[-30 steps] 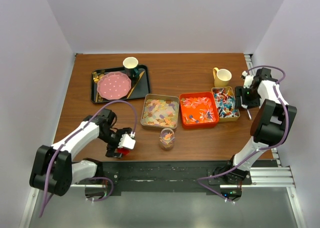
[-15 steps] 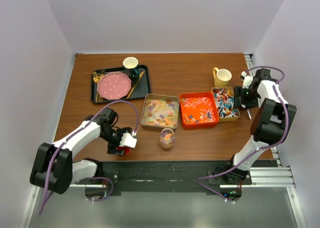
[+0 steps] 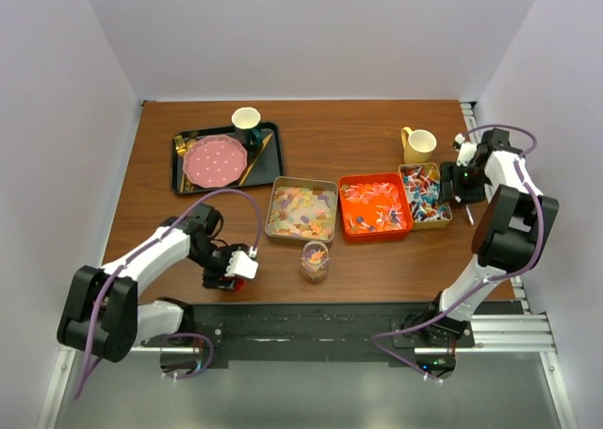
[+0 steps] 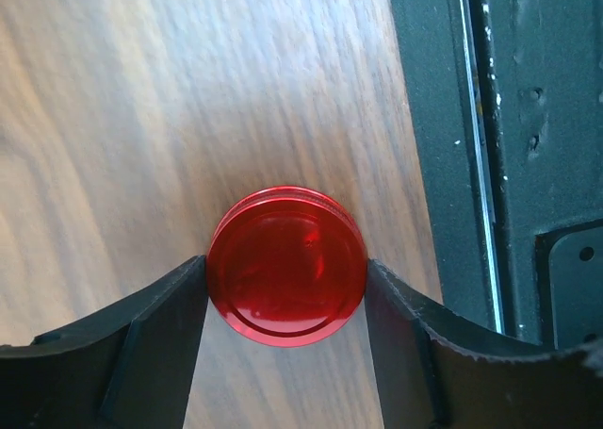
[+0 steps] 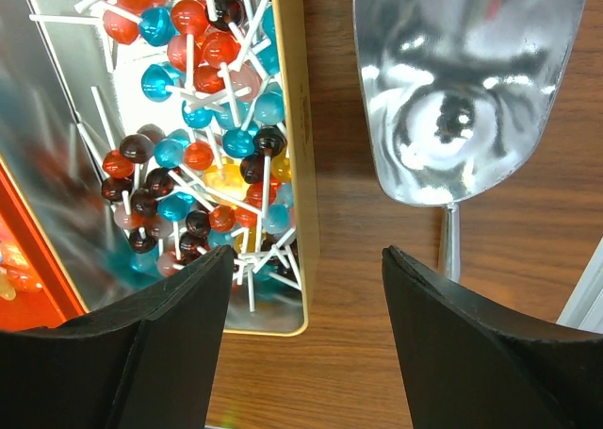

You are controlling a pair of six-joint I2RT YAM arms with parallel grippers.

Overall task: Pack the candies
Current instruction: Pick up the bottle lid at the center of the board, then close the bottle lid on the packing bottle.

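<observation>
The candies lie in three trays: pale pastel pieces in a silver tin (image 3: 301,212), pieces in an orange tray (image 3: 374,206), and red, blue and dark ball sweets on white sticks in a gold tin (image 3: 424,195), which also shows in the right wrist view (image 5: 188,146). A small clear jar (image 3: 315,260) holds some pastel candies. My left gripper (image 3: 229,273) (image 4: 286,271) is shut on the small round red disc (image 4: 286,250), low over the table's near edge. My right gripper (image 3: 459,184) (image 5: 306,259) is open and empty above the gold tin's right rim, beside a metal scoop (image 5: 471,80).
A yellow mug (image 3: 417,144) stands behind the gold tin. A black tray (image 3: 268,156) with a pink plate (image 3: 214,161), a cup and gold cutlery is at the back left. The black rail (image 4: 509,165) runs along the near table edge, right of the disc.
My right gripper has shifted slightly left toward the gold tin. My left gripper has barely moved and stays on the red disc.
</observation>
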